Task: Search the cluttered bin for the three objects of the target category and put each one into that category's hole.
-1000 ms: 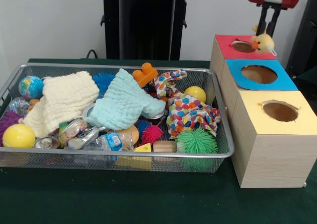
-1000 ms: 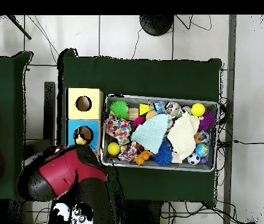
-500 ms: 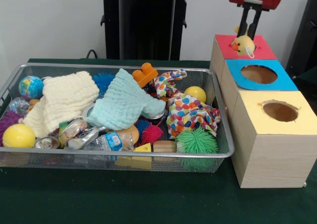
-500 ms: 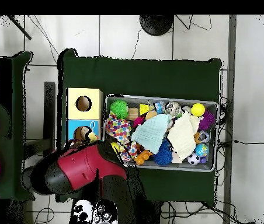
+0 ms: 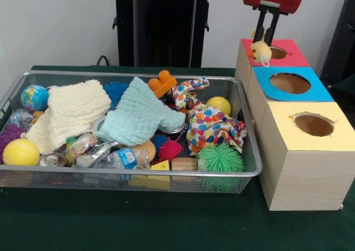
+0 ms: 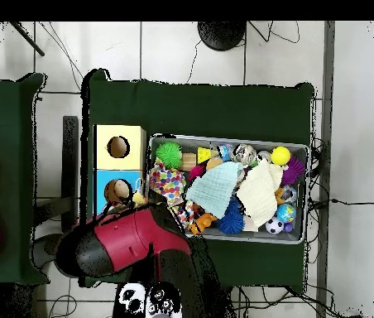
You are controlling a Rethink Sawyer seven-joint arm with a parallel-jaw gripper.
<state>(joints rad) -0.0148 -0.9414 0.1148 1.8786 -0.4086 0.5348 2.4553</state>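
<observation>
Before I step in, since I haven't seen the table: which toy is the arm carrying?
Find the three boxes right of the bin. Over the farthest, the red-topped box, at its left edge, hangs the pincer. It grips a small yellow duck, the only toy outside the bin.

Small yellow duck toy [image 5: 259, 51] held at the red-topped wooden box [image 5: 288, 55].
Duck: yellow, orange beak, hangs head down btwn black gripper [image 5: 262, 46] fingers, at left edge of red top, just beside its round hole [image 5: 277, 52]; pale loop dangles below.
</observation>
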